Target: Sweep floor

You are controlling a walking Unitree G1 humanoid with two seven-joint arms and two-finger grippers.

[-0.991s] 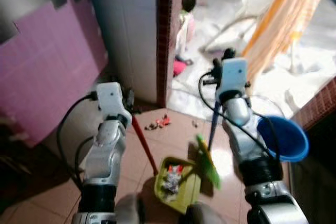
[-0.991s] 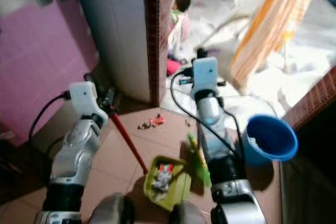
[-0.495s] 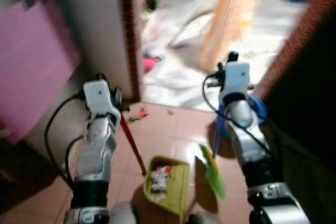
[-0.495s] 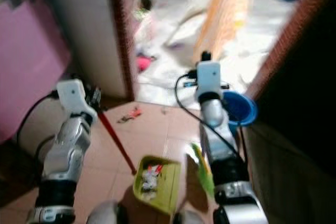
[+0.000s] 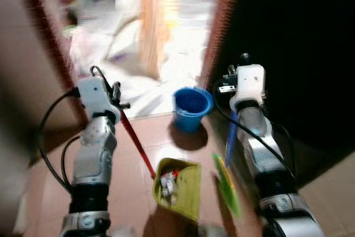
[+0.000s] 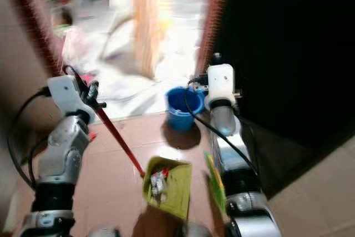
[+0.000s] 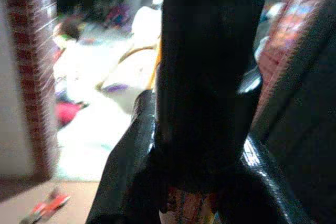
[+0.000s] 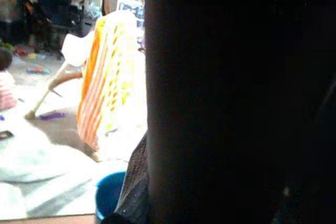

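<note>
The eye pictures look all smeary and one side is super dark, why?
Left and right eye views: motion-blurred, most in the bright, washed-out doorway; the right side is deep shadow. The blue bucket and green dustpan stay recognisable. Both wrist views: dark, blurred shapes up close block much of the picture.

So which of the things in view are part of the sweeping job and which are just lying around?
Part of the job:
- left gripper holding the red handle
- green dustpan with litter in it
- right gripper on the blue handle of the green broom
- blue bucket, probably for the sweepings
- red scrap on the tiles, to be swept up

Just lying about:
- orange striped cloth
</note>
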